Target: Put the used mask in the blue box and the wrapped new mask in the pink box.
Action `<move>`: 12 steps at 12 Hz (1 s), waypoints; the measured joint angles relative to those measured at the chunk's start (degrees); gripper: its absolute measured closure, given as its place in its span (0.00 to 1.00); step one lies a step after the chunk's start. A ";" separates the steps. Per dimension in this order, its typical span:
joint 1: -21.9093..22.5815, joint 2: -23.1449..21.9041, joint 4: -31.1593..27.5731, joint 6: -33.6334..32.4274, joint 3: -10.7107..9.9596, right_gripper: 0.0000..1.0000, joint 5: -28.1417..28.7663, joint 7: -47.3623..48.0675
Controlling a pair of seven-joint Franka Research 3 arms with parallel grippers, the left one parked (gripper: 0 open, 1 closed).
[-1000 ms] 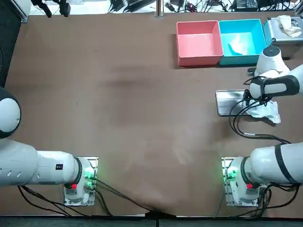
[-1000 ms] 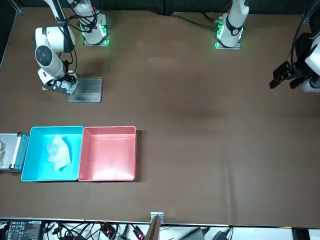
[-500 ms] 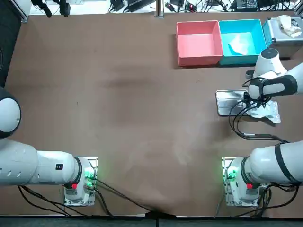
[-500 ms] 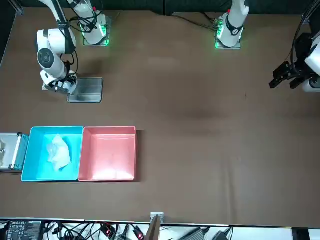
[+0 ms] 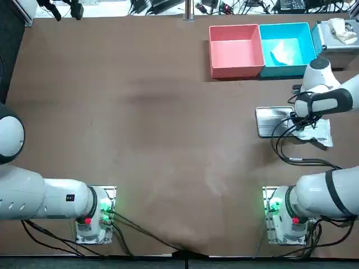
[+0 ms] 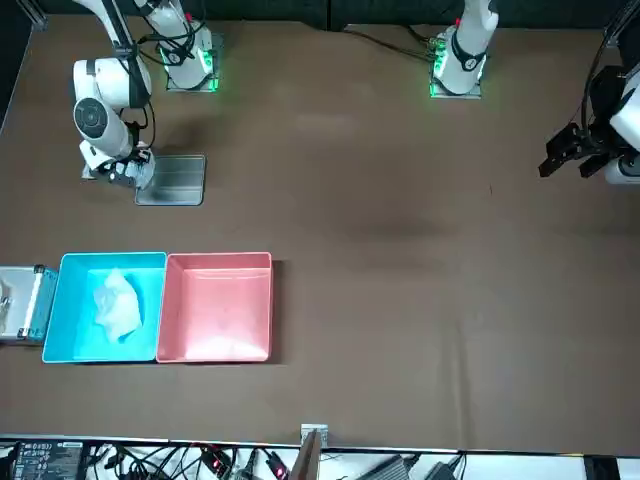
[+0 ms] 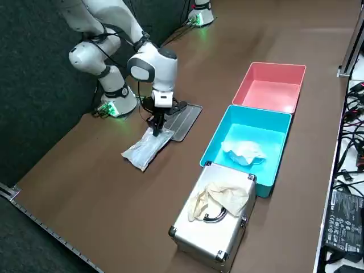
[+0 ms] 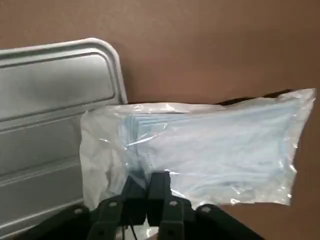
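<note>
wrapped mask [image 8: 210, 150] in glossy crinkled plastic, tray [image 8: 50, 100] of ribbed matt metal.

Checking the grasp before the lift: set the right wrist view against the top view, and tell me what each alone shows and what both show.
Wrist only: the right gripper shut on the edge of the wrapped mask, and the folded masks inside its clear wrap. Top only: the pink box, empty, and the blue box holding the used mask. Both: the wrapped mask and the metal tray next to it.
</note>
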 joint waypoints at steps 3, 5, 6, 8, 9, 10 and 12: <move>0.11 -4.79 0.96 -6.57 0.11 0.98 0.00 0.30; 1.01 -9.36 1.93 -12.66 0.26 0.98 0.00 0.30; 2.00 -11.80 2.58 -16.02 0.32 0.98 0.18 0.30; 4.30 -16.16 4.40 -22.39 0.50 0.98 2.98 0.30; 5.69 -17.79 5.91 -25.55 0.57 0.98 4.95 0.30; 7.21 -18.94 7.90 -28.61 0.65 0.98 6.63 0.30; 10.24 -19.80 12.93 -33.33 0.76 0.98 10.15 0.30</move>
